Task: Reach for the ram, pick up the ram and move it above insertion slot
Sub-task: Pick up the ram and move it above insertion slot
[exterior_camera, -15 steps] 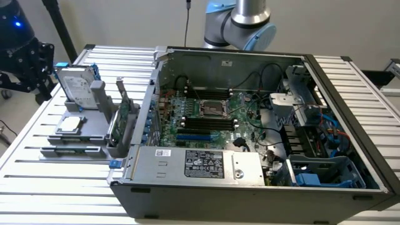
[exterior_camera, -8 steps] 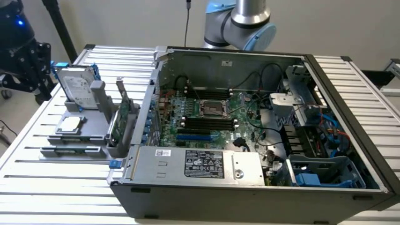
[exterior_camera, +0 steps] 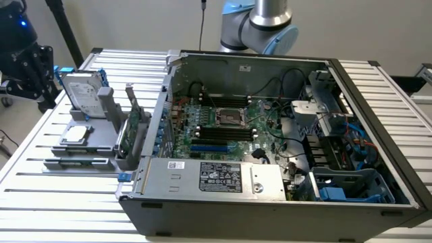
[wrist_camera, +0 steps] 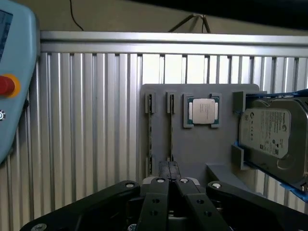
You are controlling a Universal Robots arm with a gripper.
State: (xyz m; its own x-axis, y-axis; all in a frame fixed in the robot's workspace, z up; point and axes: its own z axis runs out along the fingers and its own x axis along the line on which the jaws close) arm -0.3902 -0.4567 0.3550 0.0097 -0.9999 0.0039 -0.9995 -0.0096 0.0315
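The ram (wrist_camera: 171,130) is a thin stick seen edge-on, standing in a narrow slot of the grey holder (wrist_camera: 192,154). A second slot (wrist_camera: 149,130) next to it holds a similar thin stick. In the exterior view the ram (exterior_camera: 76,161) shows as a green strip at the holder's near end, left of the open computer case. My gripper (wrist_camera: 169,166) hangs above the holder, just short of the ram's near end. Its black fingers are shut together with nothing between them. The dark memory slots (exterior_camera: 226,132) lie on the green motherboard inside the case.
On the holder also sit a silver hard drive (wrist_camera: 272,137), a square processor (wrist_camera: 202,110) and a green card with a metal bracket (exterior_camera: 131,126). A pale blue pendant with a red button (wrist_camera: 14,72) lies on the slatted table. The arm's joint (exterior_camera: 260,23) rises behind the case (exterior_camera: 270,202).
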